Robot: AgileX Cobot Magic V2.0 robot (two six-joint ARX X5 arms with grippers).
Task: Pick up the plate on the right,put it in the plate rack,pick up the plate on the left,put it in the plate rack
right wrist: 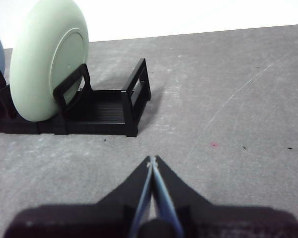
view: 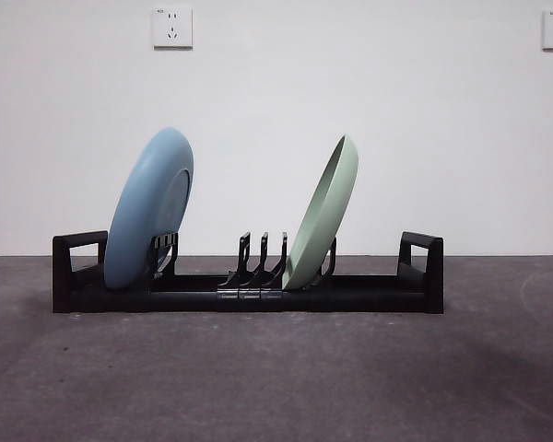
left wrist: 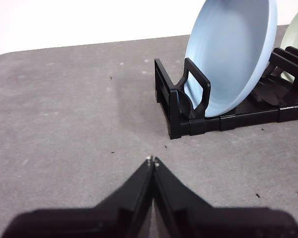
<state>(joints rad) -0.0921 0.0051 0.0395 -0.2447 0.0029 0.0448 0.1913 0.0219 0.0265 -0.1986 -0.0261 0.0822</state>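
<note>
The long black plate rack (view: 369, 293) lies across the table in the front view. A blue plate (view: 149, 210) stands on edge in its left end, leaning right. In the middle-right slots a pale green plate (view: 324, 214) leans the same way. My left gripper (left wrist: 152, 159) is shut and holds nothing, hovering over bare table short of the rack's left end (left wrist: 181, 106), with the blue plate (left wrist: 231, 54) beyond. My right gripper (right wrist: 152, 159) is shut and holds nothing, short of the rack's right end (right wrist: 134, 99), near the green plate (right wrist: 42, 64). Neither arm shows in the front view.
The grey table (view: 276, 378) runs out in front of the rack. A white wall with two sockets (view: 172, 27) stands behind it. Several free prongs (view: 258, 262) stand between the two plates.
</note>
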